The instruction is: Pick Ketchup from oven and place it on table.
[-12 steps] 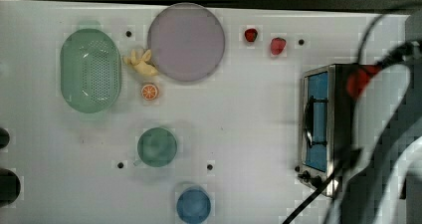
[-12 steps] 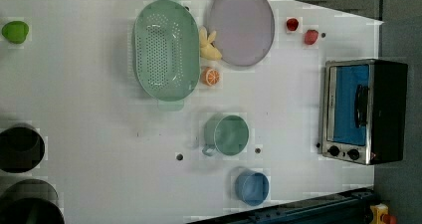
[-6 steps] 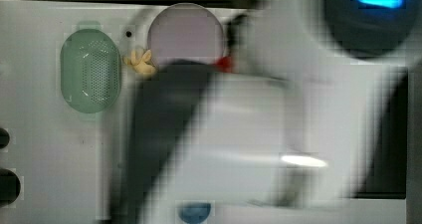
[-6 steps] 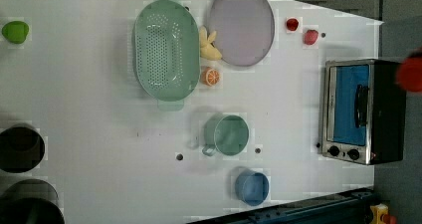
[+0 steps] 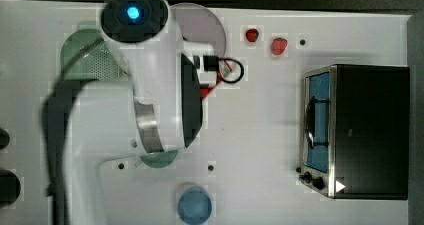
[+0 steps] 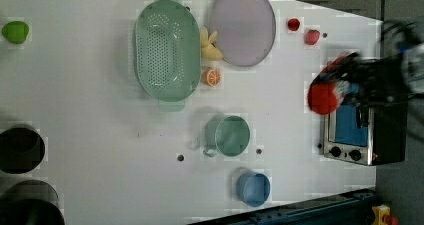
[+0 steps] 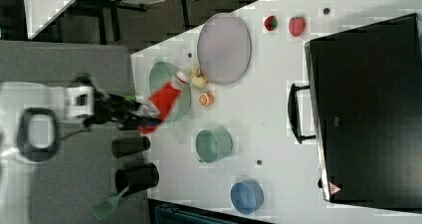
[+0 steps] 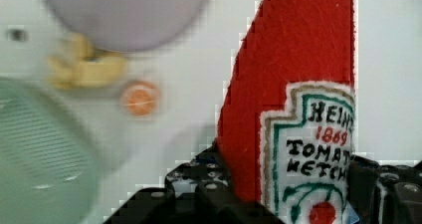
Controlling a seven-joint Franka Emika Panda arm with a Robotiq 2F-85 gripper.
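While blurred, the ketchup (image 8: 293, 59) seemingly hangs above the white table (image 5: 260, 130).

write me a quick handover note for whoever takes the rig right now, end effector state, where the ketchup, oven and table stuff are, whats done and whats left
End effector: shut on the ketchup, holding it at the label end.
Ketchup: out of the oven, carried in the air over the table. In the right view it hangs near the green colander.
Oven: at the top view's right, nothing red seen behind its glass.
Done: bottle picked from the oven.
Left: lower it onto a bare patch of table, clear of the purple plate, orange slice and green cup, then release.
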